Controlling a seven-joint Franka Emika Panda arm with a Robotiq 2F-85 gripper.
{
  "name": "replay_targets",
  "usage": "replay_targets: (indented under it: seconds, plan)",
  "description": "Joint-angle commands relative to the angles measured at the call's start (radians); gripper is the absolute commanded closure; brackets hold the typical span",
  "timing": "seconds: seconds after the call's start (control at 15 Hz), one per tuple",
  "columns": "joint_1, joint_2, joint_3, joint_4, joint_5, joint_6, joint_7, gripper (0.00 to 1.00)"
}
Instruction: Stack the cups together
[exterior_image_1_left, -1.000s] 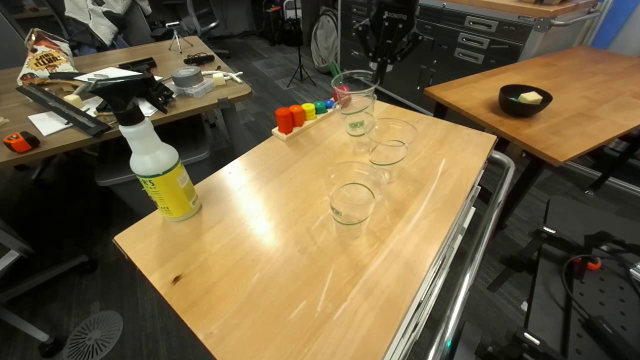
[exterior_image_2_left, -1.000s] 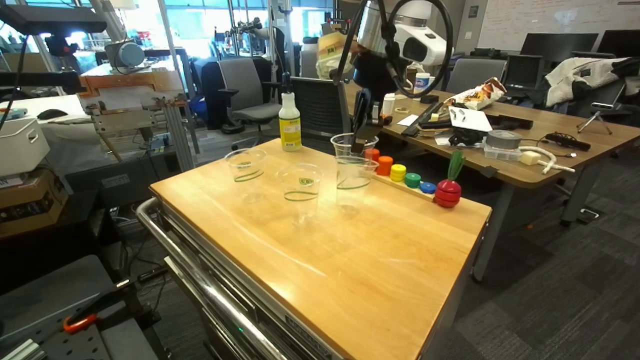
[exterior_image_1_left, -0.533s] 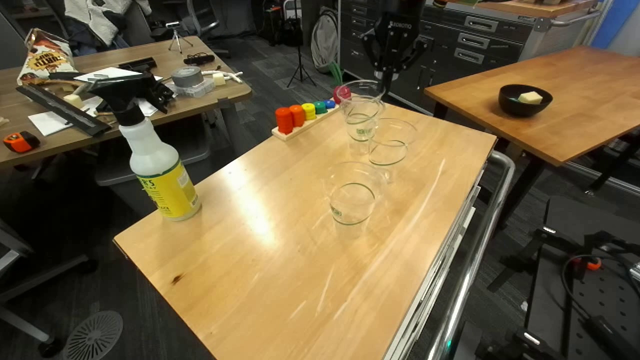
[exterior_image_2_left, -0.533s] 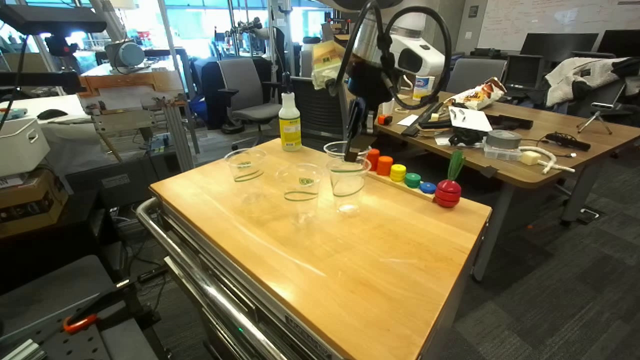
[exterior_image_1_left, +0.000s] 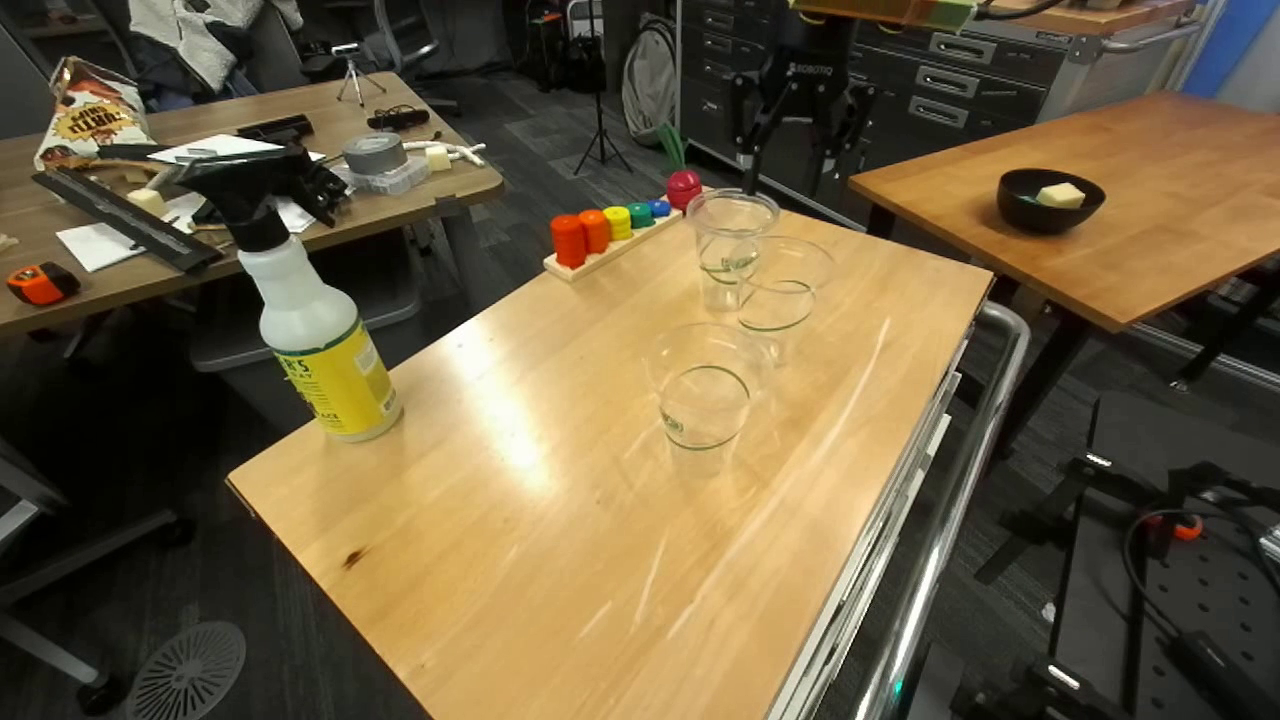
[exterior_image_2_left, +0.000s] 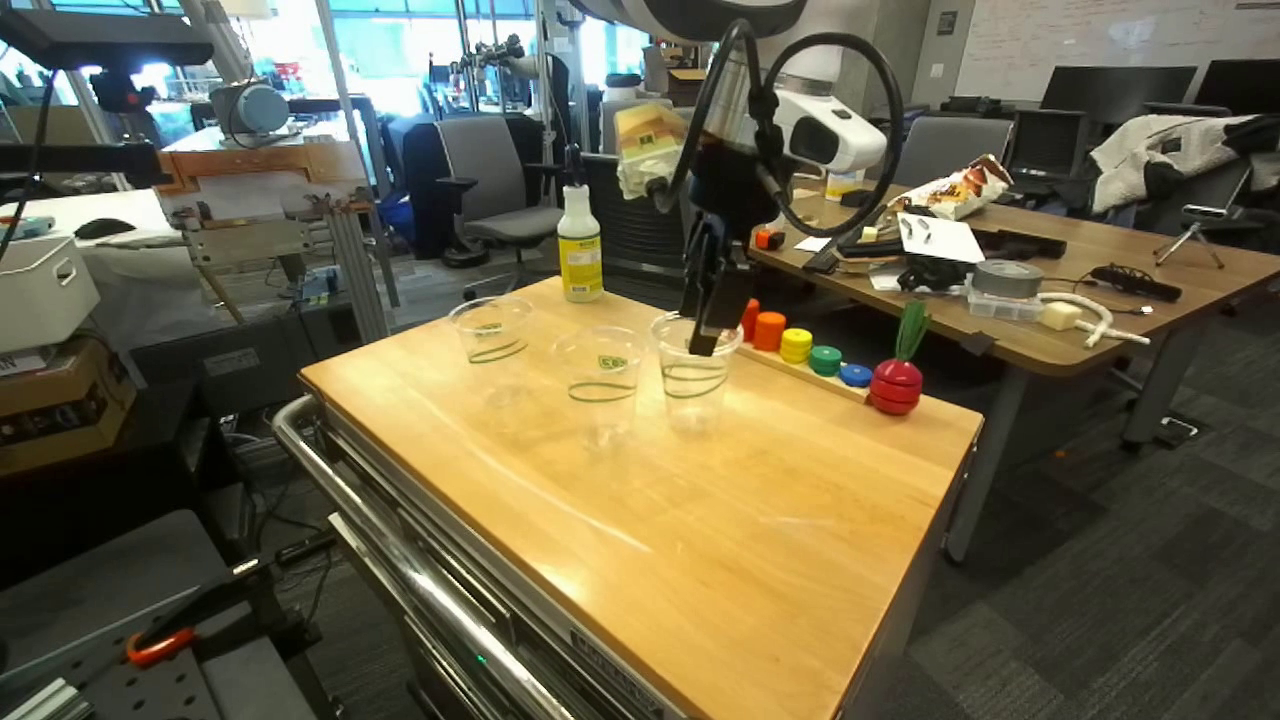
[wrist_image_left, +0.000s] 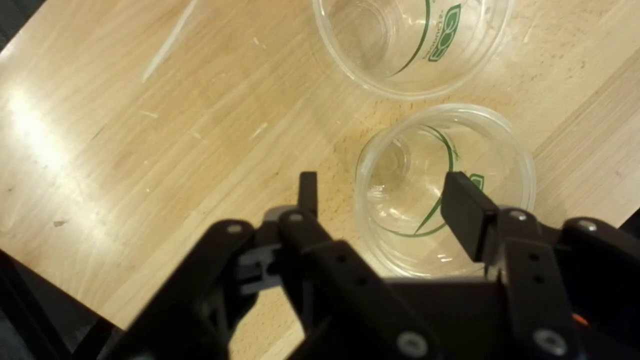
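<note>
Jaws: while they stand apart, one finger (wrist_image_left: 467, 215) masks part of the nested plastic tumblers (wrist_image_left: 415, 200).
Single tumbler (wrist_image_left: 410, 47): twelve o'clock from them, cropped in the wrist view.

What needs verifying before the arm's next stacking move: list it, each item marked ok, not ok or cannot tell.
1. Gripper open: ok, its jaws stand well apart.
2. One cup inside another: ok, the nested pair shows two green bands in an exterior view.
3. Pair upright on the tabletop: ok.
4. Gripper clear of the pair: cannot tell; in the wrist view one finger overlaps its opening, and contact is unclear.
5. All cups stacked: not ok; the middle cup and end cup stand upright, each on its own.
6. Spray bottle out of the way: ok, as it looks well apart from the cups.
</note>
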Motion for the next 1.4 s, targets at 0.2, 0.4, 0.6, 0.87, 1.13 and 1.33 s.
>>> replay_targets:
  seconds: [0.2, 0.4, 0.6, 0.87, 1.13, 1.33]
  plan:
    - [0.013, -0.016, -0.005, -0.028, -0.067, 0.051, 0.008, 0.00]
    - [0.016, 0.007, -0.001, -0.017, -0.054, 0.077, 0.016, 0.00]
    - [0.027, 0.030, 0.002, -0.009, -0.070, 0.087, 0.023, 0.00]
    - [0.042, 0.050, 0.003, -0.005, -0.073, 0.081, 0.033, 0.44]
    - [0.042, 0.054, 0.003, -0.005, -0.050, 0.077, 0.043, 0.73]
    - [0.045, 0.054, 0.000, -0.009, -0.055, 0.083, 0.067, 0.97]
